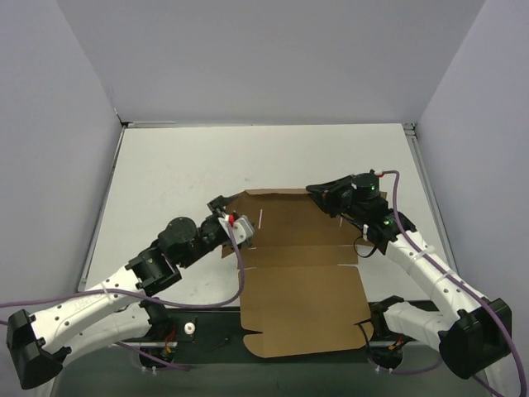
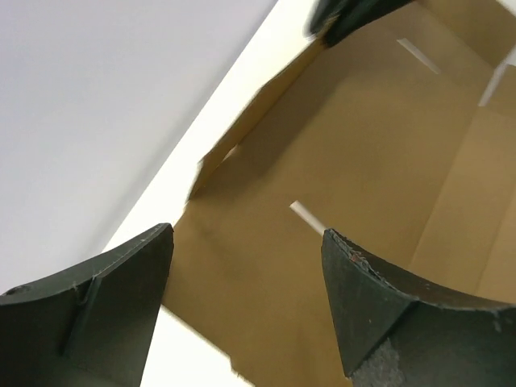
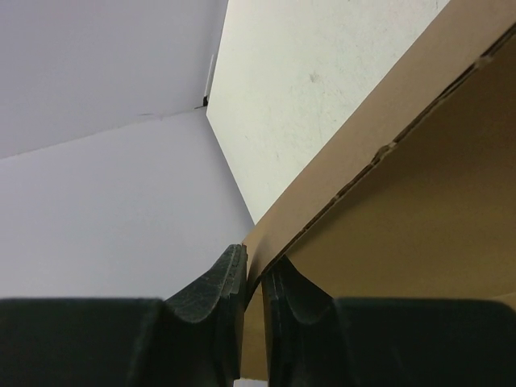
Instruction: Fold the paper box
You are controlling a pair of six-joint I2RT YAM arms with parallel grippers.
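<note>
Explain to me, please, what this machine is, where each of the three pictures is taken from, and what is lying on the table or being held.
These are two robot arms bolted at the near edge of a white table, each ending in a two-finger gripper. The wide picture comes from a fixed camera above and behind the arms. The other two come from small cameras on the wrists, so the dark shapes at the bottom of those are each gripper's own fingers. On the table lies the paper box, a brown cardboard sheet cut with flaps and slits, not yet folded shut. The left gripper is open at the box's left side and holds nothing. The right gripper is shut on a cardboard edge near the middle of the box's far side.
</note>
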